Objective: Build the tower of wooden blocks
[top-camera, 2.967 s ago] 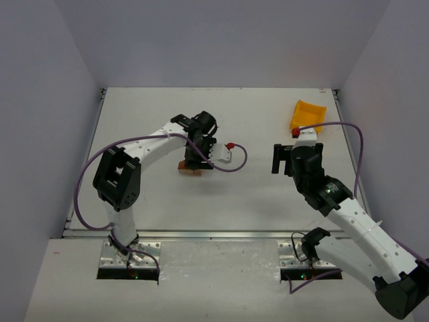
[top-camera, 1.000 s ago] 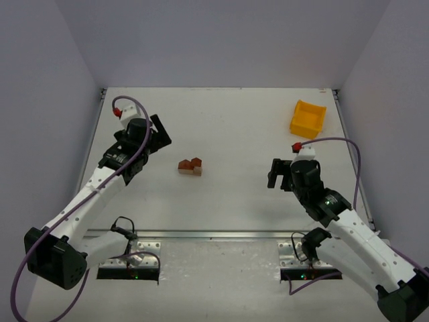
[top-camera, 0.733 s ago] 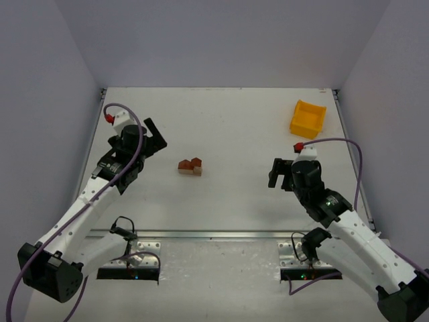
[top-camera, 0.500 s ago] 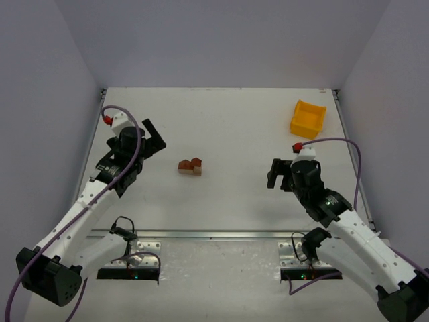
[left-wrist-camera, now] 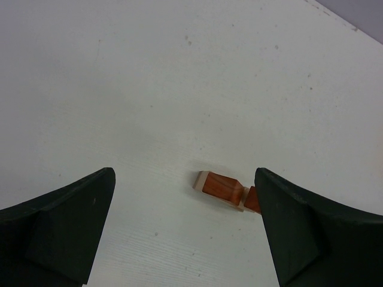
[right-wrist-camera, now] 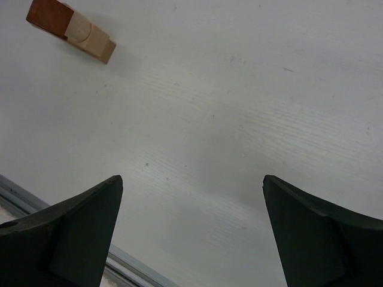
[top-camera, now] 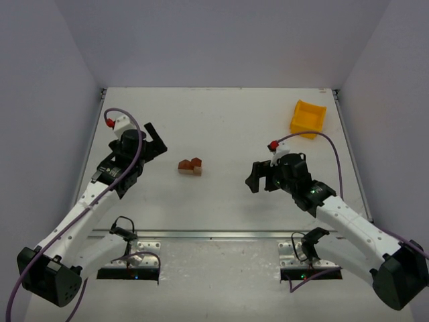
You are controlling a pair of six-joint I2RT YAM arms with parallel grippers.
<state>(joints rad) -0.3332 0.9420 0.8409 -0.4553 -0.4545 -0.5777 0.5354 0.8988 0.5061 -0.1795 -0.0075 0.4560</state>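
The wood block tower is a small cluster of tan and reddish-brown blocks lying on the white table, mid-left. In the left wrist view the blocks lie ahead between the fingers, partly hidden by the right finger. In the right wrist view they sit at the top left. My left gripper is open and empty, left of the blocks. My right gripper is open and empty, well to the right of them.
A yellow plastic bin stands at the back right. A metal rail runs along the table's near edge, also showing in the right wrist view. Grey walls enclose the table on three sides.
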